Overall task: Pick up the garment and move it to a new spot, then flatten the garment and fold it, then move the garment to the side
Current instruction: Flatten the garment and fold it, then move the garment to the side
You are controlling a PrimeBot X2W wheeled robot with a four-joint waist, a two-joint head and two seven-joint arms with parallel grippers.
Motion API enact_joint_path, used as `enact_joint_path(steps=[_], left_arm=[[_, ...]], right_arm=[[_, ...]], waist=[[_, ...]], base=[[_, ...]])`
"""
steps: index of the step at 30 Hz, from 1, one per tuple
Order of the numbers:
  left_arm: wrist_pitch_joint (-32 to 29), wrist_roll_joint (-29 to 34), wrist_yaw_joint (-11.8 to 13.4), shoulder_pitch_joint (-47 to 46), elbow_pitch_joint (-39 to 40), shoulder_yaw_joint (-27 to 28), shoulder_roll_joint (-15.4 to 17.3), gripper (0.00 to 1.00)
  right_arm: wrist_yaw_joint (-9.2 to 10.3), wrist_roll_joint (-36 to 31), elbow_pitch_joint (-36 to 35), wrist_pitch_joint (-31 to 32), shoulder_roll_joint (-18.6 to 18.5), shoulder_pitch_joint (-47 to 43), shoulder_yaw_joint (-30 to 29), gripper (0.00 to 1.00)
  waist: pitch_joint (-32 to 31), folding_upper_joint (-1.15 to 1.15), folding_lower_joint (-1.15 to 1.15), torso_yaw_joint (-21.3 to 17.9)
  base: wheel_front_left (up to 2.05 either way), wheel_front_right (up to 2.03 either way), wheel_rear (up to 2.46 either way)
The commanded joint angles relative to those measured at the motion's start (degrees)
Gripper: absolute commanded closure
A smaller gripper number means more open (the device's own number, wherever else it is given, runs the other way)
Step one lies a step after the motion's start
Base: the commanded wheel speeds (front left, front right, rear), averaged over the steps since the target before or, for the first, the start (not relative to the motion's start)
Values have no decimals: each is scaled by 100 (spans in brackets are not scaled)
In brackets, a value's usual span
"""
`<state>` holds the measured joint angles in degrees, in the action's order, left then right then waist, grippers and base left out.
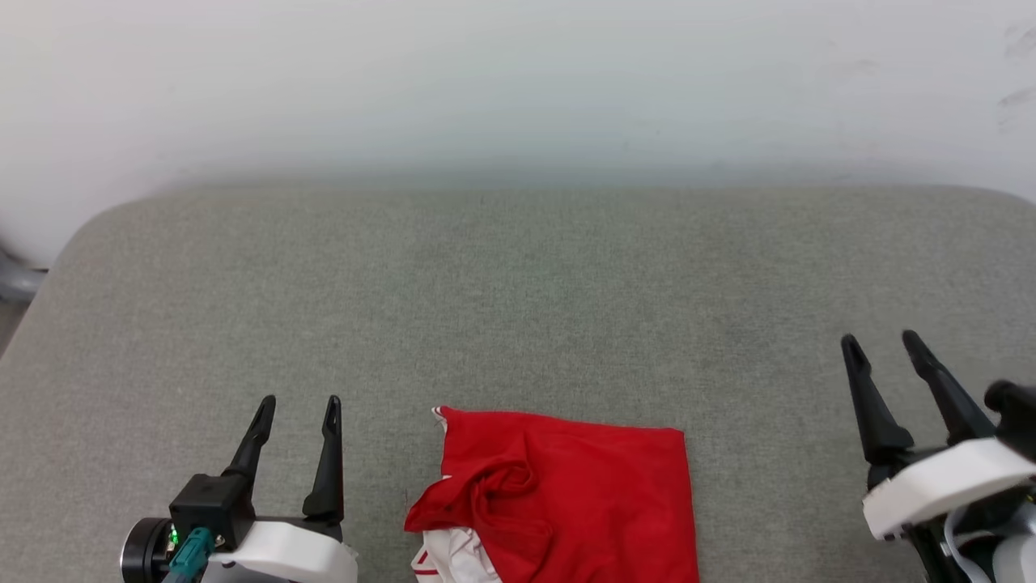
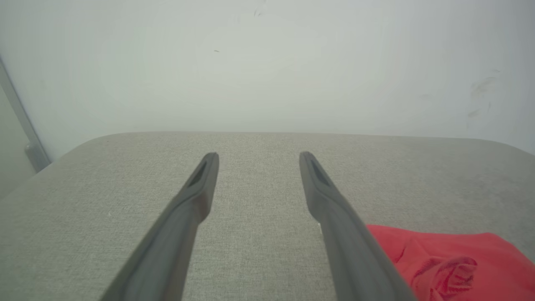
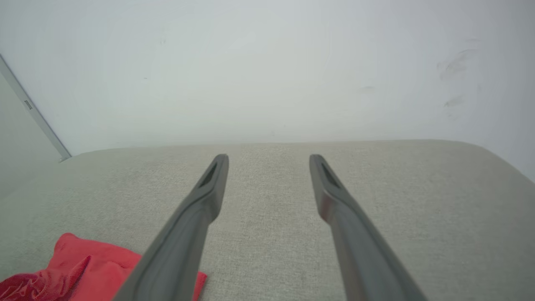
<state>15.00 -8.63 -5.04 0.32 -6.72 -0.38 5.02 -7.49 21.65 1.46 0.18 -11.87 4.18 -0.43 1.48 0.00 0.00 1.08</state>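
Note:
The garment [image 1: 566,494], a red T-shirt with a bit of white sleeve and striped trim showing, lies crumpled at the near edge of the grey padded surface, between my two arms. My left gripper [image 1: 299,402] stands open to its left, nothing between the fingers, apart from the cloth. My right gripper [image 1: 882,340] is open farther to the right, well clear of it. In the left wrist view the red garment [image 2: 443,263] sits low right, beside that gripper [image 2: 259,155]. The right wrist view has the garment [image 3: 87,271] low left of its open gripper [image 3: 269,158].
The grey fabric-covered surface [image 1: 518,308] has rounded far corners and ends at a pale wall [image 1: 518,81]. A grey strip [image 2: 25,138] runs down the wall at the far left. Bare surface stretches beyond the garment.

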Motion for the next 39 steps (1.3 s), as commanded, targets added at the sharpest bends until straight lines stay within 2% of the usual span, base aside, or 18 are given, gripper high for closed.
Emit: enact_joint_path(steps=[1, 5, 10, 24, 30, 35, 39], left_arm=[[24, 40, 7, 56, -4, 12, 28, 0], [24, 62, -20, 150, -39, -18, 56, 0], [20, 101, 0, 224, -89, -9, 76, 0], [20, 102, 36, 214, -91, 20, 60, 0], [20, 115, 43, 117, -53, 1, 35, 0], [19, 110, 27, -75, 56, -19, -2, 0], [19, 79, 2, -283, 164, -43, -63, 0]], right_arm=[[0, -158, -90, -41, 23, -98, -50, 0], [1, -750, -409, -139, 235, -476, -281, 0], [1, -1079, -664, -165, 482, -790, -440, 0], [1, -1283, -1041, 124, 659, -990, -497, 0], [1, -1015, -937, 481, 701, -1051, -628, 0], [1, -325, -624, 1153, 553, -1124, -903, 0], [0, 280, -390, 1784, 415, -1103, -890, 0]], waist=[[-106, 0, 0, -43], [-211, 0, 0, -52], [-272, 0, 0, -81], [-309, 0, 0, -91], [-266, 0, 0, -39], [-108, 0, 0, 183], [135, 0, 0, 411]], base=[[0, 0, 0], [0, 0, 0], [0, 0, 0], [0, 0, 0], [0, 0, 0], [0, 0, 0], [0, 0, 0]])
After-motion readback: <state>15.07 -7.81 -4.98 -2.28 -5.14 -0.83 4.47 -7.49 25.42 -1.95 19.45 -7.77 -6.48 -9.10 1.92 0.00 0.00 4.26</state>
